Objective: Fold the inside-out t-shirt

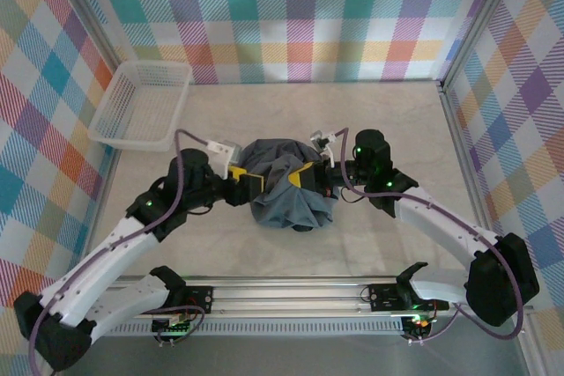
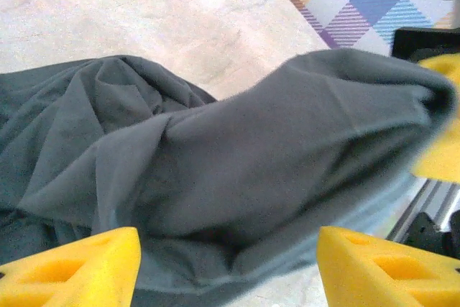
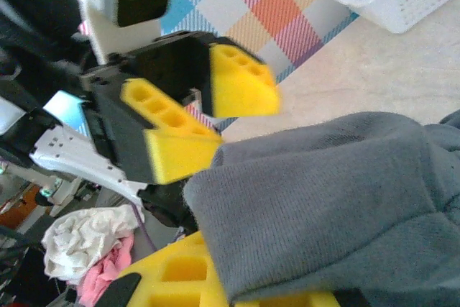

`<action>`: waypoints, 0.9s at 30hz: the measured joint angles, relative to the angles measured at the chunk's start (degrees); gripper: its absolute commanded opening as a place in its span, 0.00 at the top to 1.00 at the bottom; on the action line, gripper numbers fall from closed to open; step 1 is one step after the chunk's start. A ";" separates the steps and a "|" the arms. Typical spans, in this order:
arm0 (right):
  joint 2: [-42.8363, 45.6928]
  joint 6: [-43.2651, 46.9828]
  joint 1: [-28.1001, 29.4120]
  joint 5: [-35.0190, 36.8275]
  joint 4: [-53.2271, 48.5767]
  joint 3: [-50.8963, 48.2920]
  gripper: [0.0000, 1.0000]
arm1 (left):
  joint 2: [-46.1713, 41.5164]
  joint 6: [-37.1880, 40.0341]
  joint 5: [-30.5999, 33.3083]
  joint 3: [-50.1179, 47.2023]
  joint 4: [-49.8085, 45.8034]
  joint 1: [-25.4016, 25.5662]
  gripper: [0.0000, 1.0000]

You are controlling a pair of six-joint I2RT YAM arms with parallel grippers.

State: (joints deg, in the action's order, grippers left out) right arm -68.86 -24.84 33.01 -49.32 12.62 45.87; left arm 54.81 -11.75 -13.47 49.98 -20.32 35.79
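Note:
The slate blue-grey t-shirt [image 1: 286, 191] hangs from my right gripper over the middle of the table, between the two arms. My right gripper [image 1: 308, 175] is at the t-shirt's right side, shut on a fold of the t-shirt [image 3: 323, 206] that drapes over its yellow fingers [image 3: 180, 278]. My left gripper [image 1: 248, 184] is at the t-shirt's left side. In the left wrist view its yellow fingers [image 2: 79, 271] stand wide apart, open, with the raised fold of the t-shirt [image 2: 273, 156] running across the gap [image 2: 228, 260] towards the right gripper's pad [image 2: 440, 156].
A white mesh basket [image 1: 141, 103] stands at the back left against the checked wall. The metal rail [image 1: 291, 292] with both arm bases runs along the near edge. Bare table shows behind and to the right of the t-shirt. A pile of white and pink cloth [image 3: 86, 246] lies beyond the table.

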 measured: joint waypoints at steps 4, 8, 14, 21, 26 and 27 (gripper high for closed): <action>-0.02 0.02 0.00 -1.44 -0.28 0.76 1.00 | 9.66 1.31 -1.53 2.19 4.20 0.96 0.43; -0.02 0.26 0.00 -0.39 -1.75 1.07 0.99 | 12.74 -0.46 -2.60 2.36 7.10 1.05 1.00; -0.85 2.58 -6.60 10.51 -6.36 -0.13 0.91 | 9.27 -17.18 -11.34 5.64 9.11 -3.28 1.00; -9.79 4.37 -13.42 12.87 -13.20 -0.37 0.60 | 8.35 -35.54 -21.86 7.23 13.81 -5.46 1.00; 1.62 2.54 -12.00 16.68 -17.00 -3.65 0.71 | 9.53 -36.74 -21.99 8.50 9.44 -5.42 1.00; 4.92 2.25 -11.21 17.70 -17.33 -4.50 0.78 | 10.19 -34.23 -19.91 9.79 6.19 -4.68 0.99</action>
State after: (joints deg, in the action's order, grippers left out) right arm -63.94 -22.59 21.80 -31.62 -4.71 41.36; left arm 64.99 -45.98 -33.39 59.77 -14.13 31.11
